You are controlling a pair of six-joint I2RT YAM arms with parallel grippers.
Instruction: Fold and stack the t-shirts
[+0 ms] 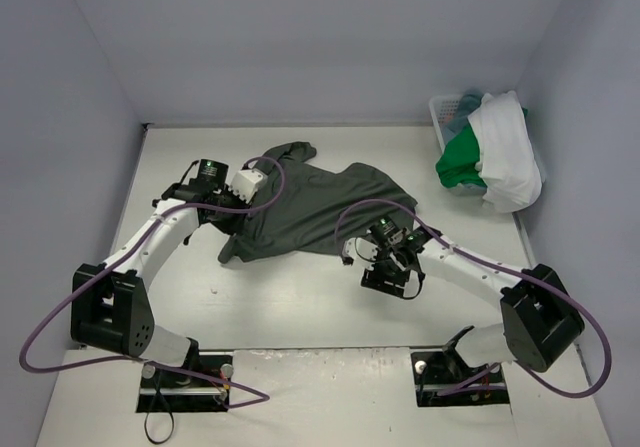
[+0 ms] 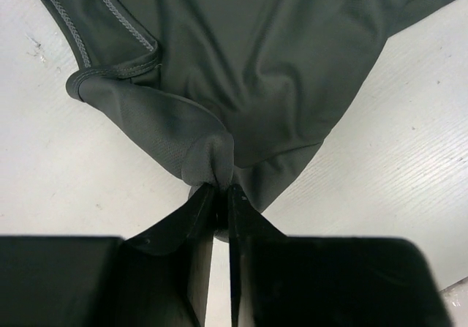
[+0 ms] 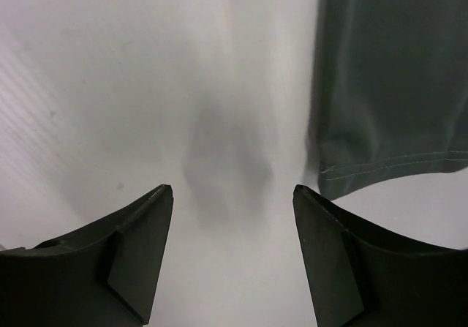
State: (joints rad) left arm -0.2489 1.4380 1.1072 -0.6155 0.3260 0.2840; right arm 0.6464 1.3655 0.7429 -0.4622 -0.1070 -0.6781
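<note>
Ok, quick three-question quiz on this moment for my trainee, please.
1. True or false: the right gripper is holding the dark grey-green t-shirt.
2. Pick one. The jaws of the left gripper are: A wide open; B shut on a bunched bit of that t-shirt; C shut on nothing.
3. Fill in: the white t-shirt and the bright green t-shirt are heaped at the far right in the ___.

Key
1. False: its jaws stand open over bare table, beside the shirt's hem.
2. B.
3. Basket.
</note>
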